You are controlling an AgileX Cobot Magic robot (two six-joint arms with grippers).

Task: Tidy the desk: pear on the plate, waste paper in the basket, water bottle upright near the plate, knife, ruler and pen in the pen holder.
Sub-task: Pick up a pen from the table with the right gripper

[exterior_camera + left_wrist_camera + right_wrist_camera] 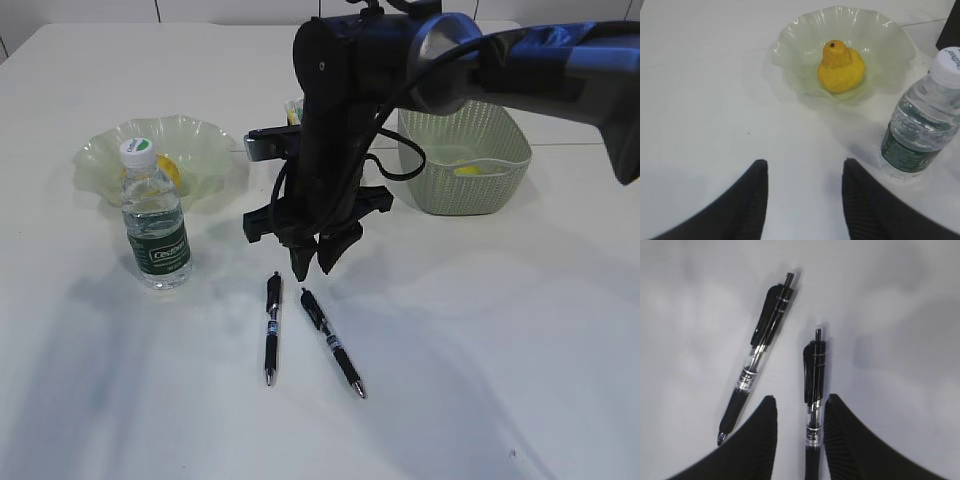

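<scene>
Hovering over one pen with my right gripper, fingers apart, not clamped; left gripper open, empty; bottle label lettering readable.

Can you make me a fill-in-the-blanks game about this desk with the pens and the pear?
1. The yellow pear sits on the green ____.
2. The water bottle has a ____ cap.
3. ____ black pens lie on the desk.
4. The right gripper has its fingers above a ____.

Missing words: plate, white, two, pen
</scene>
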